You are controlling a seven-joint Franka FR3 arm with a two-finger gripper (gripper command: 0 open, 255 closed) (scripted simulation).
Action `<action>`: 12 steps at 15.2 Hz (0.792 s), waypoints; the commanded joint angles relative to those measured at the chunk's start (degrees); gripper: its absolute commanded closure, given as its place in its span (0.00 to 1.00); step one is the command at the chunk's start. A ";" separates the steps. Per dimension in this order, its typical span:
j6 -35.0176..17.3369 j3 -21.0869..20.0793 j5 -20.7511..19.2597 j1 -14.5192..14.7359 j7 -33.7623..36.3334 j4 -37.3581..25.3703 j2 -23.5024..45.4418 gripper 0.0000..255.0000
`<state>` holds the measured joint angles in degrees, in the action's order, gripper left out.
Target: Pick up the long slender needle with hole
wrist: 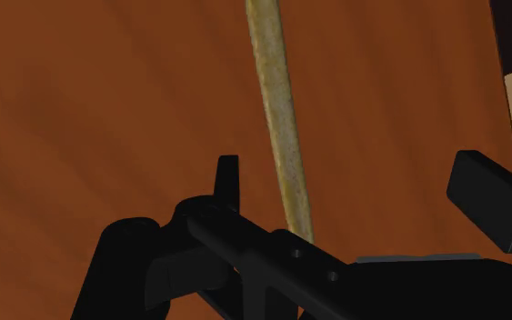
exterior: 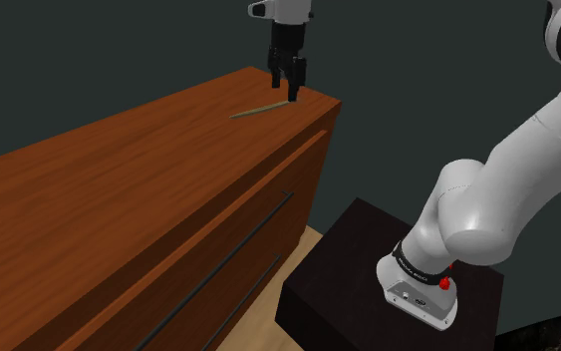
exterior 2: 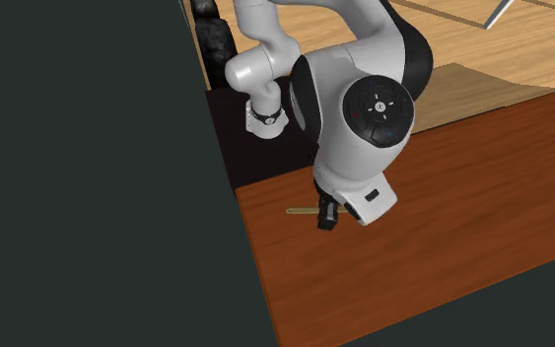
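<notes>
A long, thin, tan needle (exterior: 259, 110) lies flat on the brown wooden dresser top (exterior: 119, 170), near its far corner. My black gripper (exterior: 286, 88) points down over the needle's end closest to that corner, just above the wood. In the wrist view the needle (wrist: 276, 109) runs away from the hand between the two fingers, closer to one fingertip (wrist: 229, 177) than to the other, and touches neither. The gripper (wrist: 349, 182) is open. In the second exterior view the needle (exterior 2: 300, 211) sticks out from under the hand (exterior 2: 327, 217), which hides its other end.
The dresser's corner and side edge (exterior: 336, 102) lie right beside the gripper. Drawer fronts with dark handle lines (exterior: 258, 234) face the black stand (exterior: 368, 269). A dark wall (exterior 2: 88, 177) runs along the dresser's back edge. Pale wood floor (exterior 2: 482, 39) lies beyond.
</notes>
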<state>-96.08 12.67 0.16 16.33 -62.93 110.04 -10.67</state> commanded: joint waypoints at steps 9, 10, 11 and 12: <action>-4.77 0.12 1.53 1.46 -10.02 0.48 4.66 0.00; -4.77 0.12 1.52 1.46 -10.02 0.49 4.65 0.00; -4.77 0.12 1.53 1.46 -10.02 0.48 4.66 0.00; -4.74 0.15 1.55 1.44 -10.08 0.32 4.80 1.00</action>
<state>-100.88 12.83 1.67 17.76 -72.98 110.18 -5.97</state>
